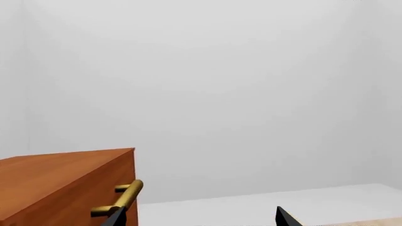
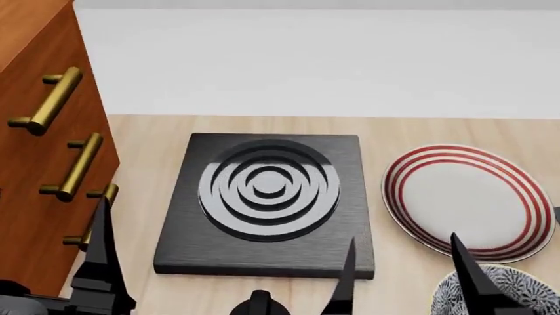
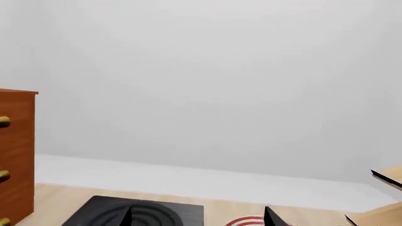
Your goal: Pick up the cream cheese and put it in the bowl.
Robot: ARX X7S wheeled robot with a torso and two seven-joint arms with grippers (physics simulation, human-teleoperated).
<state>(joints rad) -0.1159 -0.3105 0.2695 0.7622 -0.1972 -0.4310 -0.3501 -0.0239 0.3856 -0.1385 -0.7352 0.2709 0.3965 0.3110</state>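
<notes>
Nearest, our right gripper point(image 2: 402, 275) hangs with fingers spread, grasping nothing; our left gripper point(image 2: 109, 262) is open and empty too. At five o'clock the bowl point(image 2: 525, 289) peeks in. We see no cream cheese. Farther: stove plate point(image 2: 262, 197), striped plate point(image 2: 468, 197), cabinet point(image 2: 35, 151).

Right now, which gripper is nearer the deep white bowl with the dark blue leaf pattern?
Right. The right gripper has one finger overlapping the patterned bowl at the head view's lower right corner. The left gripper sits left of the black burner plate, beside the wooden drawer cabinet.
</notes>
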